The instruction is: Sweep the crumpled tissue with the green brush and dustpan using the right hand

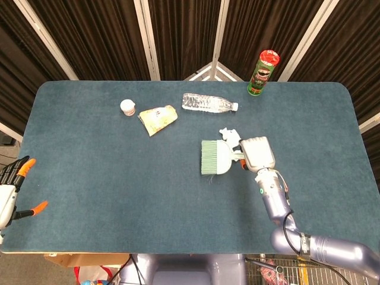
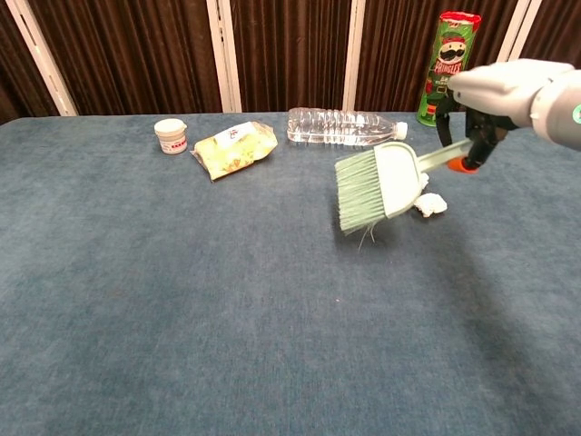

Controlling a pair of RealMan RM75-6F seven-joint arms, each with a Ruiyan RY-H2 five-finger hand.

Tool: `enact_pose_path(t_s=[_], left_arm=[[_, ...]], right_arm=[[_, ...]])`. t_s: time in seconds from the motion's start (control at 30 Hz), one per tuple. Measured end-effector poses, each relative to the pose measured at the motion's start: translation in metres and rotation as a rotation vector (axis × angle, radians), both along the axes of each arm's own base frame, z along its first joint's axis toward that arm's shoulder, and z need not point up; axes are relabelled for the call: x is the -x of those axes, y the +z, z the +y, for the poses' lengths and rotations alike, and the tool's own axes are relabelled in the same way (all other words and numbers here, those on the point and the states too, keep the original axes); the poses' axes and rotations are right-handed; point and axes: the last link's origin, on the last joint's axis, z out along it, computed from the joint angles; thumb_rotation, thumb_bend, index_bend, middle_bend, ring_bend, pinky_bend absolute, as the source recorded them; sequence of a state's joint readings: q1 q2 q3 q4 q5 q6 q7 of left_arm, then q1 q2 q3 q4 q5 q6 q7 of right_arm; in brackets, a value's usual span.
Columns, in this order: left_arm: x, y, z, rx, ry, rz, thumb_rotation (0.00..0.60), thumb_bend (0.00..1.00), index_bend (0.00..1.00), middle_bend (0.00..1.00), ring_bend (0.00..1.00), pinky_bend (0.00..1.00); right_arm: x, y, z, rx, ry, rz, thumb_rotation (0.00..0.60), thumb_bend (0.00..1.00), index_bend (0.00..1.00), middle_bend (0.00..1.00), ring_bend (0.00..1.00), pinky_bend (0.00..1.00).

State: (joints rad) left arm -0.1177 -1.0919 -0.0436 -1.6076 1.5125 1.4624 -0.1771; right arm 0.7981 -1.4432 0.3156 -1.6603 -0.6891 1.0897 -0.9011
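Note:
My right hand (image 1: 257,154) (image 2: 497,102) grips the handle of the green brush and dustpan (image 1: 216,157) (image 2: 374,184) and holds it lifted clear of the table. The bristles point to the left. The crumpled white tissue (image 1: 230,136) (image 2: 429,203) lies on the blue table just behind the brush, mostly hidden by it in the chest view. My left hand (image 1: 13,189) hangs off the table's near left edge, fingers spread, holding nothing.
Along the far side stand a clear water bottle (image 1: 208,103) (image 2: 343,126) on its side, a yellow snack bag (image 1: 157,118) (image 2: 233,148), a small white jar (image 1: 127,107) (image 2: 171,136) and a green Pringles can (image 1: 262,72) (image 2: 446,67). The blue table (image 1: 119,178) spreads out near me.

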Motion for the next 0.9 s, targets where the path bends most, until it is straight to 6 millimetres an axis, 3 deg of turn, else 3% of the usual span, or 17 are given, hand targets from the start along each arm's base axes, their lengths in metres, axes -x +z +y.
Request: enact_pose_path(t_s=[0.2, 0.37, 0.7, 0.9], left_arm=[[0.001, 0.001, 0.001, 0.007, 0.005, -0.011, 0.600, 0.00, 0.00, 0.00, 0.00, 0.02], [0.002, 0.001, 0.002, 0.012, 0.011, -0.017, 0.600, 0.00, 0.00, 0.00, 0.00, 0.02], [0.001, 0.001, 0.000, 0.017, 0.012, -0.030, 0.600, 0.00, 0.00, 0.00, 0.00, 0.02], [0.001, 0.001, 0.000, 0.016, 0.010, -0.033, 0.600, 0.00, 0.00, 0.00, 0.00, 0.02]], right_arm=[[-0.016, -0.006, -0.021, 0.007, -0.005, 0.021, 0.600, 0.56, 0.77, 1.00, 1.00, 0.88], [-0.013, -0.010, -0.040, 0.028, -0.024, 0.072, 0.600, 0.56, 0.77, 1.00, 1.00, 0.88], [0.027, -0.020, -0.066, 0.037, -0.115, 0.217, 0.600, 0.56, 0.77, 1.00, 1.00, 0.88], [0.055, -0.008, -0.068, 0.053, -0.163, 0.294, 0.600, 0.57, 0.77, 1.00, 1.00, 0.88]])
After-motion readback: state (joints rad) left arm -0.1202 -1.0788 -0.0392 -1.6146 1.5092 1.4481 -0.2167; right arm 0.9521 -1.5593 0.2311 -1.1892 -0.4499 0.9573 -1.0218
